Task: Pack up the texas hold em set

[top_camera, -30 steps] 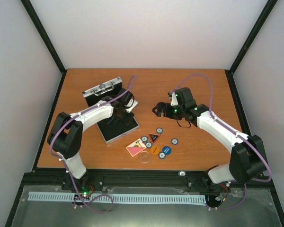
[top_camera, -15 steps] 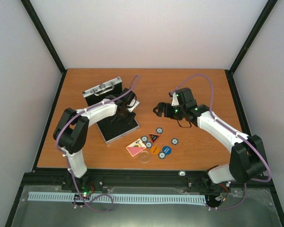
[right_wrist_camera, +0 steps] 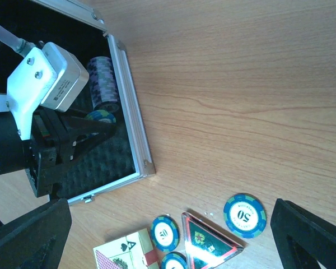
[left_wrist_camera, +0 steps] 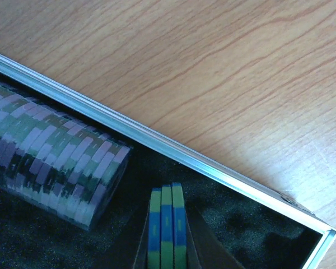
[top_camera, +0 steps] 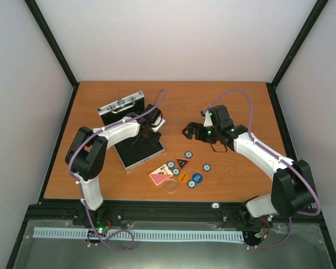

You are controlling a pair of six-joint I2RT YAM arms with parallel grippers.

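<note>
Packing stands partly done. At 10 o'clock from the centre of the wooden tabletop [top_camera: 235,106] lies the open silver aluminium case [top_camera: 137,158] with black foam lining [left_wrist_camera: 257,230]. Its handled lid [top_camera: 120,105] is propped up on the 11 o'clock side. A long row of pale striped chips [left_wrist_camera: 50,162] already fills one slot.

The left claw [top_camera: 144,136] is down inside the case, closed on a small stack of three blue-green chips [left_wrist_camera: 167,224]. The stack is held on edge just beside the end of that row and is not yet let go.

At 5 o'clock from the case, loose on the wood, lie a pink card deck [top_camera: 158,178], several blue-white chips [top_camera: 187,154] and a red-black triangle [top_camera: 182,163]. An orange disc [top_camera: 183,177], a blue disc [top_camera: 197,178] and a clear disc [top_camera: 172,187] lie with them.

The right claw [top_camera: 186,130] hovers at 12 o'clock of that cluster, spread wide and holding nothing.

By my judgement, all the loose pieces have yet to go in, and the lid has yet to be closed.
</note>
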